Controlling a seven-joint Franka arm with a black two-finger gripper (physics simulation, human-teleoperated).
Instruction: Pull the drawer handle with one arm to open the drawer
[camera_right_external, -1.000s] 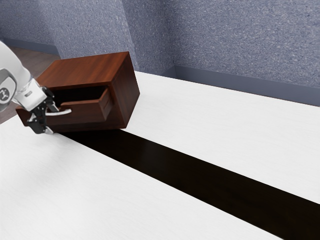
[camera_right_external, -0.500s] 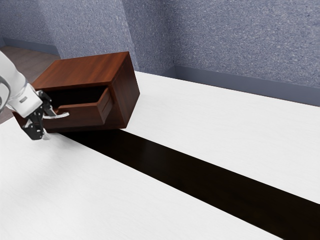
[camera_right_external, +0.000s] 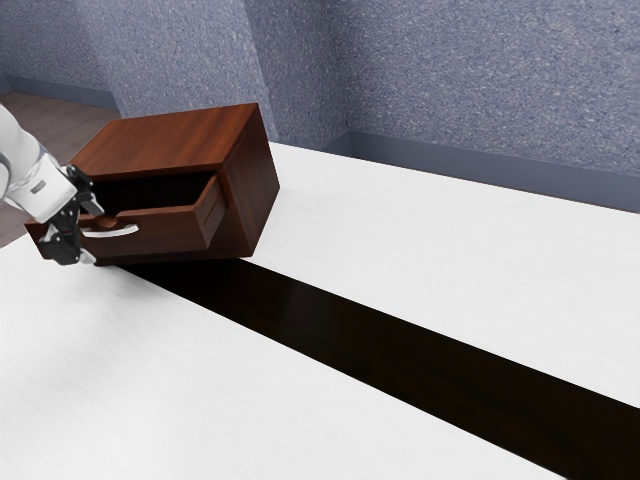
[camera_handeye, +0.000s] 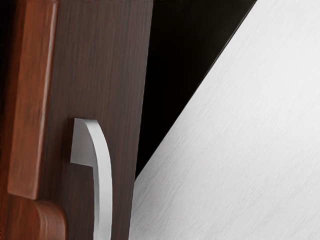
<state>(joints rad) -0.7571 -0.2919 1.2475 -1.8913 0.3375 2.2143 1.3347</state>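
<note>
Tool (camera_right_external: 80, 245) sits at handle (camera_right_external: 115, 231) of part-open drawer (camera_right_external: 170, 222), its inside dark.

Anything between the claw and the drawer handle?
Nothing. In the exterior view the claw sits right at one end of the handle; whether they touch is unclear.
</note>
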